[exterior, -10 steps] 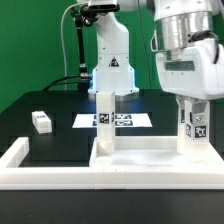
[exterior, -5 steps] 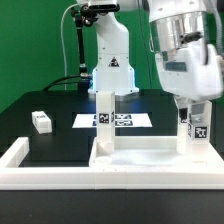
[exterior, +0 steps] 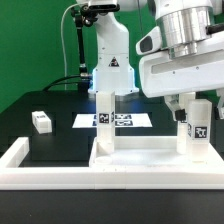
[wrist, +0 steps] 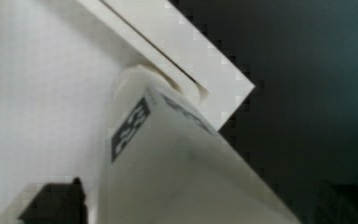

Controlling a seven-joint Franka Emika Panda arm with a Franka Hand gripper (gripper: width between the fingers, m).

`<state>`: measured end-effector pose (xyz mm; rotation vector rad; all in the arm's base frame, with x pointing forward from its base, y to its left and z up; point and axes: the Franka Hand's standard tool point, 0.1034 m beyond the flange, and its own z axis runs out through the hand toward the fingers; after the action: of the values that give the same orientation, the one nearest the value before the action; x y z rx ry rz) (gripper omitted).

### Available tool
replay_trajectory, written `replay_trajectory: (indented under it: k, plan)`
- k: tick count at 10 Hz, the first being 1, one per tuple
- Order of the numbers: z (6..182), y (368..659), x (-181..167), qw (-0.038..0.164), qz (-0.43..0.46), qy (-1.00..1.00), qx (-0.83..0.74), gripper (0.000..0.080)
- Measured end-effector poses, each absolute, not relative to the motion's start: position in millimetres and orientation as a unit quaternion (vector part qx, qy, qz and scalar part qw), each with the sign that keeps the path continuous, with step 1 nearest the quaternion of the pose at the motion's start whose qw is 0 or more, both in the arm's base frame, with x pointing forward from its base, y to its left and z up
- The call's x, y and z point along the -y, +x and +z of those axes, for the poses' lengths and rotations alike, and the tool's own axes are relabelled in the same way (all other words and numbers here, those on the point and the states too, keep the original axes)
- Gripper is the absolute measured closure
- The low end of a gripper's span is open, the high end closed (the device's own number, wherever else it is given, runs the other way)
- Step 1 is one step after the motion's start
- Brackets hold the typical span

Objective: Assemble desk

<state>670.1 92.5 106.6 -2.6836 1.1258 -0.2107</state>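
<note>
The white tabletop panel (exterior: 150,152) lies flat at the front. Three white tagged legs stand upright on it, one on the exterior view's left (exterior: 104,118) and two on its right (exterior: 197,126). A loose leg (exterior: 41,122) lies on the black table further left. My gripper (exterior: 195,108) hangs over the front right leg, its fingers straddling the leg's top with a gap on one side. In the wrist view the leg (wrist: 185,150) fills the space between my dark fingers (wrist: 51,203), above the panel (wrist: 43,80). The fourth leg stands just behind the front right leg, partly hidden.
The marker board (exterior: 128,121) lies flat behind the panel. A low white barrier wall (exterior: 20,152) runs along the front and up the exterior view's left. The robot base (exterior: 110,70) and a black stand (exterior: 80,45) are at the back.
My hand has turned about its vertical axis over the front right leg and now shows its broad side. The leg's tag still faces the camera.
</note>
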Motion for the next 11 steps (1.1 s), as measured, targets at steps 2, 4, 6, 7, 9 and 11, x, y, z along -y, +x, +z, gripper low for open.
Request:
replay_trajectory:
  k: [2, 4, 6, 7, 9, 11]
  plan:
    - [107.6, 670, -90, 0.087, -0.081, -0.969, -0.215, 0.0150]
    - [102.1, 662, -106, 0.084, -0.042, -0.994, -0.048, 0.0150]
    - [102.5, 665, -104, 0.084, -0.045, -0.993, -0.071, 0.0272]
    - [102.3, 665, -103, 0.083, -0.045, -0.993, -0.072, 0.0410]
    - [100.3, 664, -94, 0.079, -0.037, -0.982, -0.169, 0.0494]
    - [99.9, 664, -90, 0.080, -0.034, -0.956, -0.280, 0.0495]
